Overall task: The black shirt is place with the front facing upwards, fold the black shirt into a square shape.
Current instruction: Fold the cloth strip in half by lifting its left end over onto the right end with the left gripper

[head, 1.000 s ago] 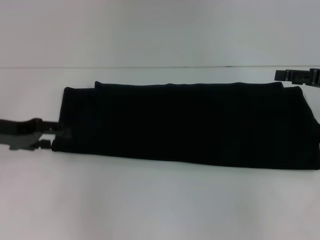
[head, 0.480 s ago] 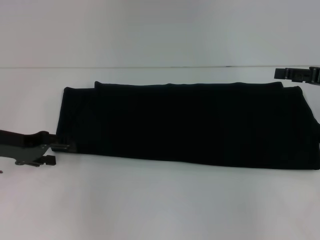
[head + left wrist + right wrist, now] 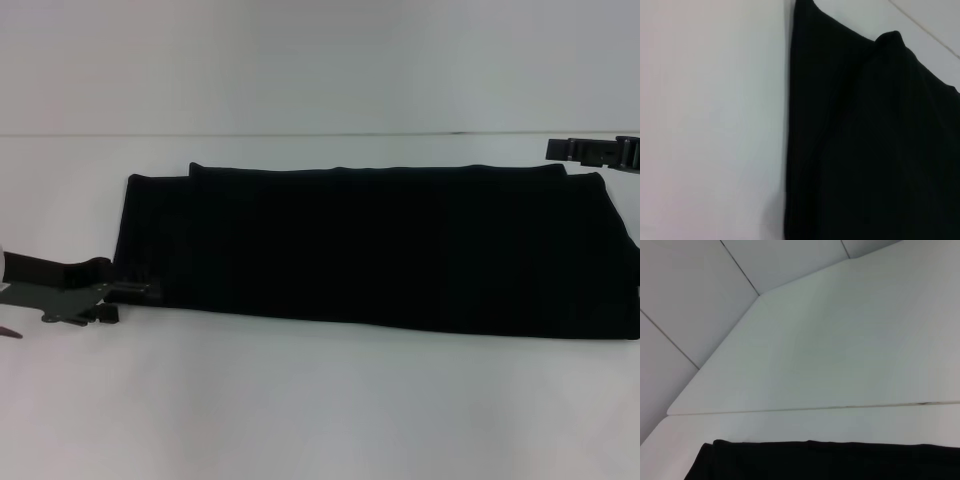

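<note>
A: What has moved?
B: The left gripper has dropped lower and nearer the shirt's left near corner; the right gripper is unchanged.

A: Where is the black shirt?
B: Folded into a long band across the white worktop.

A: The jaws?
B: Left: one finger on the hem, one below, apparently spread. Right: cannot tell.

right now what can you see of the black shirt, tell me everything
The black shirt is plain dark cloth folded into a long flat band lying across the white table. No lettering or label shows. A second layer's edge steps in along the far side. The left gripper meets its near left corner; the right gripper hovers off its far right corner.
</note>
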`<state>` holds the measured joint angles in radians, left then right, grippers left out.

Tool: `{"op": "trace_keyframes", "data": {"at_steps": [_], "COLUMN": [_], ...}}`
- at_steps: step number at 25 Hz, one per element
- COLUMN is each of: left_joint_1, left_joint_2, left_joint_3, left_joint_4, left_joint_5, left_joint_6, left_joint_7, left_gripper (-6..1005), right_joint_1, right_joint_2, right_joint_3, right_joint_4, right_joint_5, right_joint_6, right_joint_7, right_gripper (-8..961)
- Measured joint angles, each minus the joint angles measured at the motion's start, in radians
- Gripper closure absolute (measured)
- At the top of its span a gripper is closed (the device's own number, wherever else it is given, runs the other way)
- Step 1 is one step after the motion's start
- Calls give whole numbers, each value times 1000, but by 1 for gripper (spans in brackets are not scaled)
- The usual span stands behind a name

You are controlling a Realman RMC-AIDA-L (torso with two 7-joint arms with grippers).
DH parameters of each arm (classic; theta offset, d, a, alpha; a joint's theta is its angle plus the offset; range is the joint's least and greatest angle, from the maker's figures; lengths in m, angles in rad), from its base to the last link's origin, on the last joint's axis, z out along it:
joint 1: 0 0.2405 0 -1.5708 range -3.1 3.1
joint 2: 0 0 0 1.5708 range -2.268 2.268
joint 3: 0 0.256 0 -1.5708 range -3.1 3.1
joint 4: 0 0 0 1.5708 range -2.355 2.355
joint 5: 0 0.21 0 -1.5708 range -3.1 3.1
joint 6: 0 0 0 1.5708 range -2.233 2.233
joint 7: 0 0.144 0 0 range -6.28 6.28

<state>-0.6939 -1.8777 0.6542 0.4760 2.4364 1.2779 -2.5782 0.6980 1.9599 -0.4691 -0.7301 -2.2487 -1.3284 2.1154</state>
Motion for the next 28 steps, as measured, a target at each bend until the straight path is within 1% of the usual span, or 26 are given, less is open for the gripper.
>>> {"op": "trace_keyframes", "data": {"at_steps": [4, 10, 16, 28], "left_joint_1": [-10, -21, -31, -51], "left_joint_2": [0, 0, 0, -4], "left_joint_3": [7, 51, 54, 55], "left_joint_4": [-11, -16, -16, -16], "left_joint_5": [1, 3, 13, 24], "left_joint_6": [-22, -62, -89, -114], "left_joint_7": [0, -8, -6, -1], "left_gripper": [161, 160, 161, 161], "right_joint_1": [0, -2, -12, -12], "right_joint_2": [-1, 0, -4, -4], "right_joint_3": [1, 1, 1, 1], "right_joint_4": [0, 0, 0, 0], "right_joint_5": [0, 15, 41, 46], "right_joint_6": [1, -3, -7, -8], "right_joint_7": [0, 0, 0, 0], "right_gripper": [127, 127, 128, 128]}}
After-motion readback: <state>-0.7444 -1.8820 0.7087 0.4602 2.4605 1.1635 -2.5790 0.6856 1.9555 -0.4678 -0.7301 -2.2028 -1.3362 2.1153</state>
